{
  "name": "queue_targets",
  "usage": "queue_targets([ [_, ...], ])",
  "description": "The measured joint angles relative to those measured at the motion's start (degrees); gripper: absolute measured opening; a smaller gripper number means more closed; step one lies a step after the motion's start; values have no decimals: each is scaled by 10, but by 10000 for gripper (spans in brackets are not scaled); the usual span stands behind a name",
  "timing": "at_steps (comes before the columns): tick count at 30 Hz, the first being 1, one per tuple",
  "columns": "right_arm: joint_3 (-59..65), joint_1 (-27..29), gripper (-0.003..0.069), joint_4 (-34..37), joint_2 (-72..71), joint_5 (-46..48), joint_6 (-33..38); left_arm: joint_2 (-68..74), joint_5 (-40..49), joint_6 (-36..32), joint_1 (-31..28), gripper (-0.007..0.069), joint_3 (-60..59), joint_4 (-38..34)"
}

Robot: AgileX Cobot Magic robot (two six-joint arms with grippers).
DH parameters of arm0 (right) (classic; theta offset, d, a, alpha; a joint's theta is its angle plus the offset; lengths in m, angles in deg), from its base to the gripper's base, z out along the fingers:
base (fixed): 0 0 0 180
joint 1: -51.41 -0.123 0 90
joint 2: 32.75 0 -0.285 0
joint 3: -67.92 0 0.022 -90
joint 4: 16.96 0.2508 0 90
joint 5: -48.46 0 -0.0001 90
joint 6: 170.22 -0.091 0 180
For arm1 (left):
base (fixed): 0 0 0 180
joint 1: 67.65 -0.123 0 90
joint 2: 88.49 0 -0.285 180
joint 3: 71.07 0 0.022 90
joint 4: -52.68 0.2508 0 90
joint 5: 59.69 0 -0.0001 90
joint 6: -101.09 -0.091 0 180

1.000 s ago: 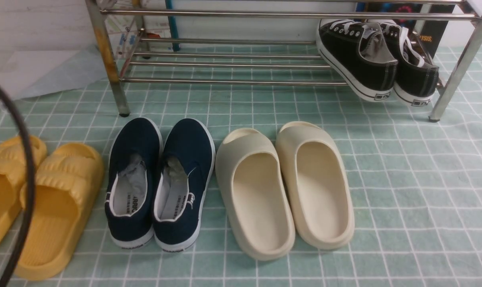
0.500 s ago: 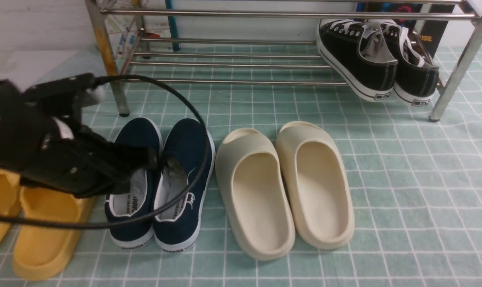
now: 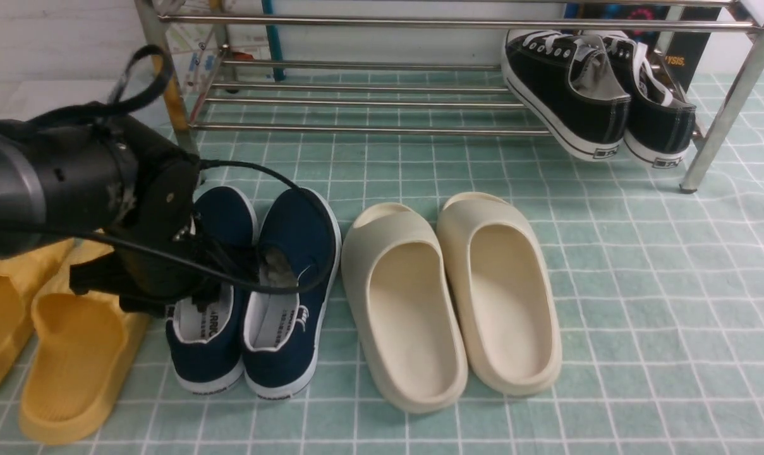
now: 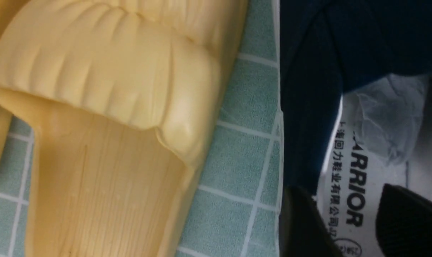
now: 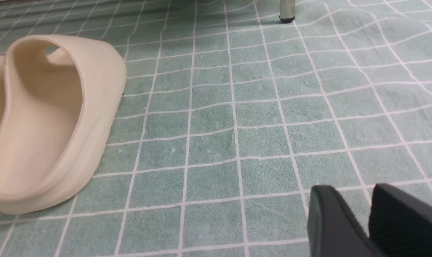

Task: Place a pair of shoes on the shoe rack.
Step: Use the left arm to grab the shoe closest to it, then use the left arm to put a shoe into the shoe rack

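Note:
The pair of navy slip-on shoes (image 3: 290,253) stands side by side on the green checked mat, toes toward the shoe rack (image 3: 369,129). My left gripper (image 3: 225,273) hangs over the opening of the left shoe. In the left wrist view it (image 4: 348,203) is open. One finger (image 4: 301,225) is at the navy side wall (image 4: 308,107). The other finger (image 4: 408,221) is over the insole (image 4: 358,178) with "WARRIOR" lettering. My right gripper (image 5: 355,194) is part open and empty, low over bare mat, and out of the front view.
Two black lace-up sneakers (image 3: 600,95) lean on the rack's right end. A pair of cream slides (image 3: 451,291) lies right of the navy shoes, also in the right wrist view (image 5: 48,117). Yellow slides (image 3: 72,354) lie to the left. A rack leg (image 3: 723,114) stands at the right.
My left arm has swung in from the left edge and come down over the left navy shoe, its wrist turning downward. The shoes have not moved.

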Motion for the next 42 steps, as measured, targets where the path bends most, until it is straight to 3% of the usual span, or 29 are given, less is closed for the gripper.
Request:
queue_targets([
  [2,0,0,209,0,0,0,0,15,-1,3,0,358,1,1],
  [4,0,0,213,0,0,0,0,32,-1,3,0,313,1,2],
  [7,0,0,217,0,0,0,0,44,0,3,0,149,1,12],
  [8,0,0,218,0,0,0,0,43,5,3,0,62,1,21],
  [10,0,0,218,0,0,0,0,32,16,3,0,11,6,30],
  [19,0,0,228,0,0,0,0,-48,98,-85,-4,19,119,1],
  [24,0,0,237,0,0,0,0,25,92,-158,-37,19,254,-79],
  [30,0,0,237,0,0,0,0,159,103,-166,-68,19,405,-90],
  [42,0,0,239,0,0,0,0,318,98,-159,-67,19,632,-79],
])
